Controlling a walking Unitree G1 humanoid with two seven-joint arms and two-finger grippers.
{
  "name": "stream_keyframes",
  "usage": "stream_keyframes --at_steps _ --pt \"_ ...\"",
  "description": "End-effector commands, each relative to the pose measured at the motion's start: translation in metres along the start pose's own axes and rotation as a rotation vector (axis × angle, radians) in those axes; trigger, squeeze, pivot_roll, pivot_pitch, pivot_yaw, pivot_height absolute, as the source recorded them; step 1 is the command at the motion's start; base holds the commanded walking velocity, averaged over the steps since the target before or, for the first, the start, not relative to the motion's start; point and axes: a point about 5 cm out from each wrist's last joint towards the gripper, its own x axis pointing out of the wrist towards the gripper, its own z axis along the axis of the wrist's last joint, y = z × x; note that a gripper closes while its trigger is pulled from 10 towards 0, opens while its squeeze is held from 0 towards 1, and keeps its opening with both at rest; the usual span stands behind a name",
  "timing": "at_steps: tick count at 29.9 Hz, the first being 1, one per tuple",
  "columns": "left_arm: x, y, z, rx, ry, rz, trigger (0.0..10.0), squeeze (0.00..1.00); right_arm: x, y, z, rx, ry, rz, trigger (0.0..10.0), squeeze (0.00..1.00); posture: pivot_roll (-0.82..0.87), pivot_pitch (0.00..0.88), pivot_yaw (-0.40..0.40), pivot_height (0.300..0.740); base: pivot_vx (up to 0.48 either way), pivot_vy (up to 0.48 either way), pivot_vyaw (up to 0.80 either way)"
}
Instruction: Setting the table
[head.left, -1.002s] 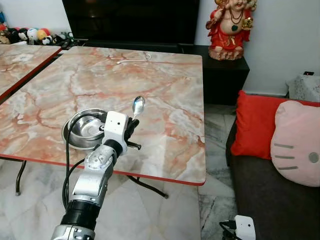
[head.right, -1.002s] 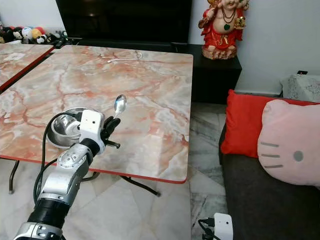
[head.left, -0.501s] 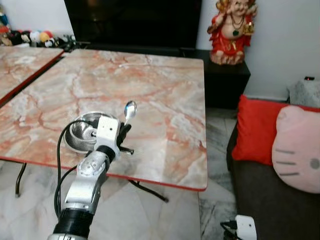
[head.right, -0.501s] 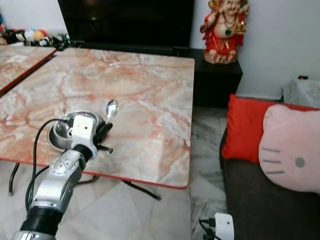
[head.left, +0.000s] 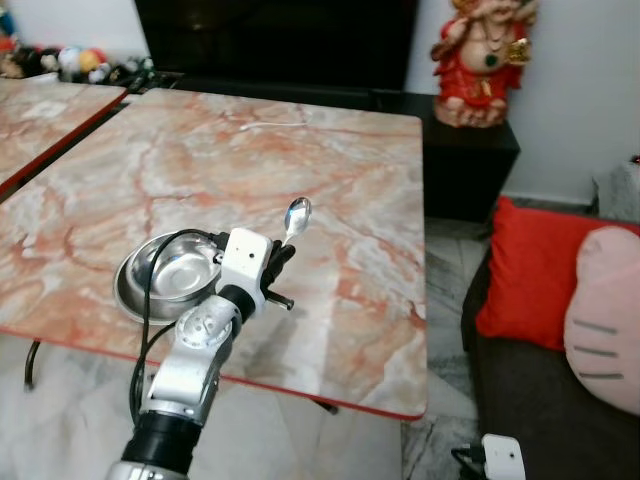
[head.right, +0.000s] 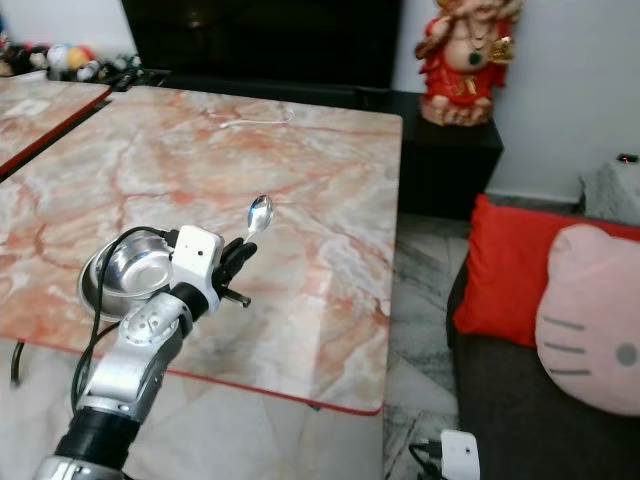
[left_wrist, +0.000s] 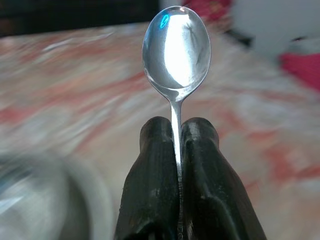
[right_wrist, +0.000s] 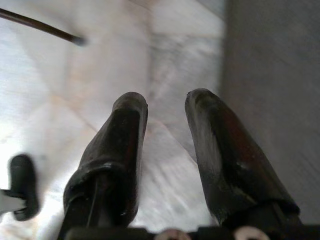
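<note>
At about 7 o'clock in the head view, nearest the camera, the left arm rises from the bottom edge and reaches forward over the near edge of the table (head.left: 330, 330), a marble-patterned top in pink and orange with a red rim. The left gripper (head.left: 278, 262) sits above the tabletop, its two black fingers (left_wrist: 155, 165) pressed together on the thin handle of a spoon (head.left: 296, 216). The spoon points forward, about level, out of the fingertips, its shiny bowl foremost and tilted slightly toward 1 o'clock. In the left wrist view the bowl of the spoon faces the camera, bright and reflective, with the handle pinched between the two finger pads.

Just beside the gripper, at its 9 o'clock, a steel bowl (head.left: 165, 280) rests on the table near the front edge, a black cable from the arm looping over it.

The right gripper (right_wrist: 165, 107) hangs low at the robot's side; its wrist view shows the two black fingers parted with a clear gap between them, pale marble floor tile beneath.

Out at 3 o'clock, a red cushion (head.left: 525, 270) and a pink plush pillow (head.left: 605, 310) lie on a dark sofa.

Farther off, at 12 o'clock, a thin white cable (head.left: 270, 125) lies near the table's far edge. Beyond it stands a dark cabinet, and at 1 o'clock a red and gold figurine (head.left: 485, 60) sits on a low black stand. At 10 o'clock a second table (head.left: 40, 110) of like pattern stands alongside, a narrow gap between.
</note>
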Motion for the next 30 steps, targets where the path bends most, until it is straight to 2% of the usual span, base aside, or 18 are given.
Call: stream_keyframes --at_steps 1,6,8,12,17,25,30 --pt "0.002 -0.001 0.004 0.018 0.005 -0.006 10.0 0.00 -0.001 0.001 -0.005 -0.010 0.013 0.006 10.0 0.00 0.09 0.000 -0.033 0.740 0.000 0.000 0.00" --pt "0.007 0.005 0.001 0.002 0.081 0.030 10.0 0.00 -0.001 0.001 -0.004 -0.010 0.013 0.008 10.0 0.00 0.09 0.000 -0.032 0.740 0.000 0.000 0.00" --pt "0.011 0.003 -0.002 0.008 0.128 -0.016 10.0 0.00 -0.001 0.002 -0.004 -0.014 0.014 0.010 10.0 0.00 0.10 0.000 -0.036 0.740 0.000 0.000 0.00" --pt "0.015 0.000 -0.004 0.013 0.153 -0.040 10.0 0.00 0.000 0.002 -0.003 -0.017 0.014 0.012 10.0 0.00 0.10 0.000 -0.037 0.740 0.000 0.000 0.00" --pt "0.022 0.001 0.001 0.016 0.170 -0.008 10.0 0.00 0.000 0.002 -0.003 -0.020 0.012 0.014 10.0 0.00 0.10 0.000 -0.039 0.740 0.000 0.000 0.00" --pt "0.028 0.003 -0.006 -0.037 0.257 0.041 10.0 0.00 0.000 0.001 -0.002 -0.024 0.013 0.015 10.0 0.00 0.10 0.000 -0.044 0.740 0.000 0.000 0.00" --pt "0.030 -0.005 -0.017 -0.069 0.325 0.006 10.0 0.00 0.000 0.002 -0.002 -0.027 0.013 0.016 10.0 0.00 0.09 0.000 -0.044 0.740 0.000 0.000 0.00"
